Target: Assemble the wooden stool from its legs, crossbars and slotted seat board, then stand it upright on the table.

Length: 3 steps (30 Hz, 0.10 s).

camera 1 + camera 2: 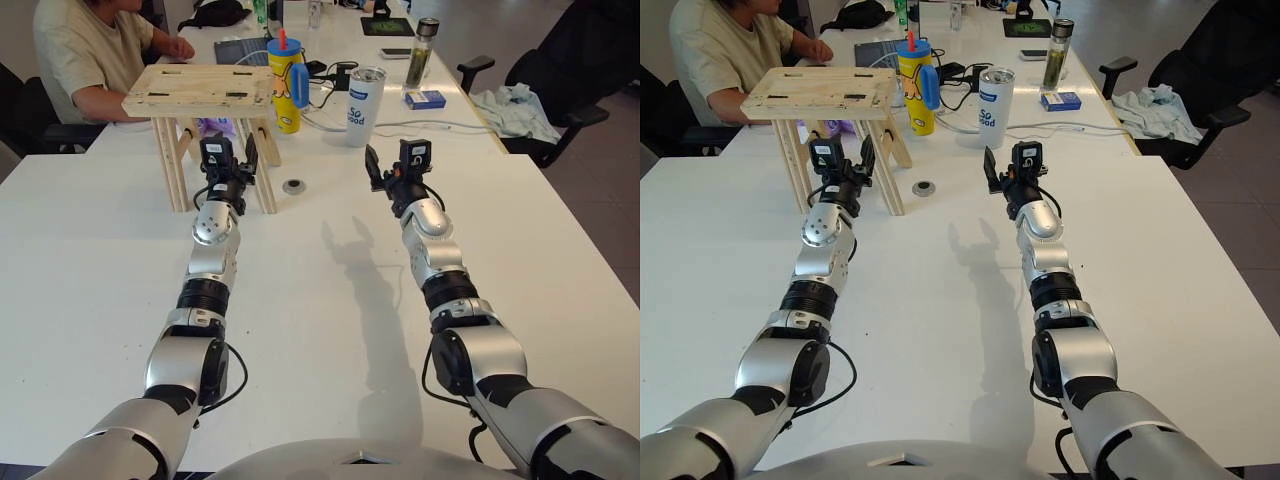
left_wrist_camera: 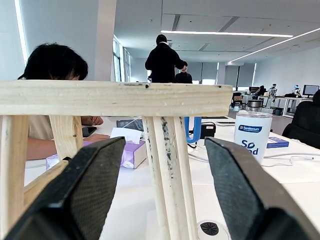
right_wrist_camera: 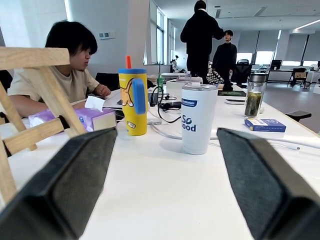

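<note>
Both arms stretch forward, nearly straight and roughly parallel, well apart, over the table (image 1: 300, 330). The left arm (image 1: 207, 275) points toward the far edge on the left side, and the left gripper (image 1: 232, 160) is held level, fingers partly open. The right arm (image 1: 438, 262) reaches about as far, on the right side. The right gripper (image 1: 392, 166) is also level and clear of the surface, its fingers partly open.
</note>
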Available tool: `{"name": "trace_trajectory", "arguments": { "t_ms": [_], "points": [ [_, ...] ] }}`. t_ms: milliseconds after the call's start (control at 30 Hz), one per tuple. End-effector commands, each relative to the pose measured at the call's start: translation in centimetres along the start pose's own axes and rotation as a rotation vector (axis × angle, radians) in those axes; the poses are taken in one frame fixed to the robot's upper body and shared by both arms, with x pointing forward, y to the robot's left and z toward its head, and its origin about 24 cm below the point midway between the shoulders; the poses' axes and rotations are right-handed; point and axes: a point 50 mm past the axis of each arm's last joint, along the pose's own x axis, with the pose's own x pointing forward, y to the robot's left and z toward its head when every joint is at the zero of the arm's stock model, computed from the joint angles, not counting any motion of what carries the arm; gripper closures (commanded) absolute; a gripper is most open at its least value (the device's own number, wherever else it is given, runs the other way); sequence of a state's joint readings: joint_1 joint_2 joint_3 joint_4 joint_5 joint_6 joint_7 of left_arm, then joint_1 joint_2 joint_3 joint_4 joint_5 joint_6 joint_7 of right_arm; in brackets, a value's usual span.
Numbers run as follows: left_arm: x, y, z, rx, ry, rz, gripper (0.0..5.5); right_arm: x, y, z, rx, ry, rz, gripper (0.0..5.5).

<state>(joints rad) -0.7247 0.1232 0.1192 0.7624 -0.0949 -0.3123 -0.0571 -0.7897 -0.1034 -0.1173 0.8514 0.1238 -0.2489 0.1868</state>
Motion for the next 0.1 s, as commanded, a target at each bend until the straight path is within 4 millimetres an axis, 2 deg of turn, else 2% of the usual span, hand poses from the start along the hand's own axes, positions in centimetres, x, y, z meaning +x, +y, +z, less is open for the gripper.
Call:
{"name": "trace_trajectory", "arguments": {
  "t_ms": [33,100],
  "points": [
    [0.84,0.32,0.84,0.023,-0.013,0.024,2.53,1.1,0.47,1.52,-0.013,-0.042,0.025,1.81],
    [0.89,0.49,1.19,0.013,-0.021,0.042,2.53,1.25,0.67,1.82,-0.021,-0.051,0.042,1.81]
  ]
}}
